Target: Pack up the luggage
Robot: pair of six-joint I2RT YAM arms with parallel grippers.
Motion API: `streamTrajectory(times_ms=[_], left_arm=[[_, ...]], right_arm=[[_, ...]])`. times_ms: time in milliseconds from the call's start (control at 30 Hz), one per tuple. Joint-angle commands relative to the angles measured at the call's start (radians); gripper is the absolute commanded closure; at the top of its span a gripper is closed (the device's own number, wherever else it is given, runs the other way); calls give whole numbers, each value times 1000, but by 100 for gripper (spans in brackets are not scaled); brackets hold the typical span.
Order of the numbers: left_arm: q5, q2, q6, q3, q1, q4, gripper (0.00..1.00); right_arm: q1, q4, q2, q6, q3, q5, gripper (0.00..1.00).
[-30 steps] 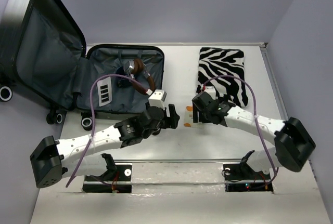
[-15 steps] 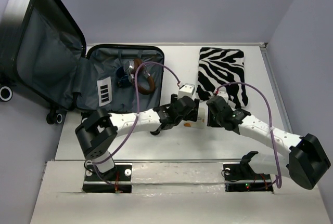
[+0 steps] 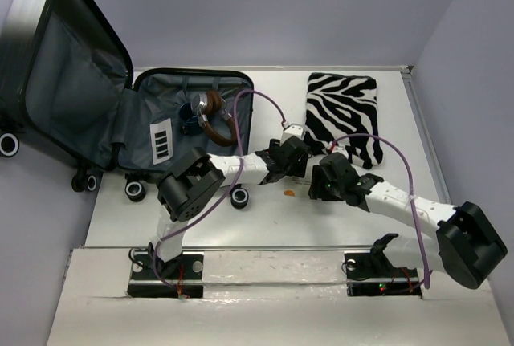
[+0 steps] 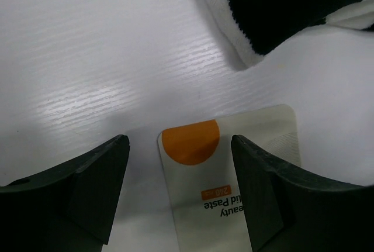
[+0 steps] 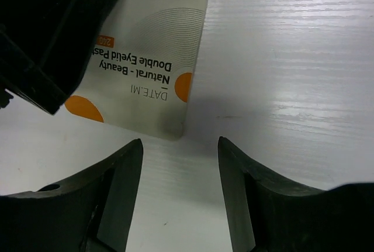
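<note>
The luggage (image 3: 181,133) lies open at the left, lid (image 3: 68,81) raised, with brown headphones (image 3: 213,115) on its dark grey lining. A flat white packet with orange dots (image 4: 234,176) lies on the table. My left gripper (image 4: 180,144) is open, and the packet lies flat between its fingers (image 4: 87,187). My right gripper (image 5: 180,144) is open just short of the packet's (image 5: 146,53) near corner, touching nothing. In the top view both grippers meet at mid-table, left (image 3: 299,161) and right (image 3: 315,189), and hide most of the packet.
A zebra-striped cloth (image 3: 341,113) lies at the back right, its edge close beyond the packet in the left wrist view (image 4: 280,12). The left gripper's black body (image 5: 52,30) overlaps the packet's far side. Walls enclose the white table (image 3: 265,225).
My left arm has swung right from beside the luggage to the packet. My right gripper has drawn back a little, leaving the packet on the table.
</note>
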Motion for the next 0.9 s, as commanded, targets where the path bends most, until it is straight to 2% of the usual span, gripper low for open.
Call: streamTrajectory(times_ms=[0, 167, 367, 533, 567, 667, 733, 767, 867], left_arm=[[48, 13, 4, 45, 4, 31, 20], [74, 32, -5, 27, 4, 41, 23], [129, 46, -22, -1, 4, 77, 41], [149, 42, -19, -15, 6, 92, 60], [158, 37, -19, -21, 6, 94, 63], [189, 29, -22, -39, 7, 113, 75], [204, 25, -31, -58, 9, 126, 83], [204, 23, -34, -64, 9, 138, 92], [216, 2, -46, -99, 14, 173, 94]], right_arm=[[-1, 141, 28, 17, -19, -62, 40], [-1, 191, 79, 21, -30, -72, 39], [-1, 232, 122, 25, -36, -98, 40], [-1, 275, 146, 34, -54, -86, 55], [-1, 281, 155, 35, -57, -86, 61], [-1, 301, 160, 46, -74, -86, 63], [-1, 303, 160, 52, -82, -78, 68], [-1, 303, 158, 52, -83, -76, 69], [-1, 332, 151, 54, -88, -67, 73]])
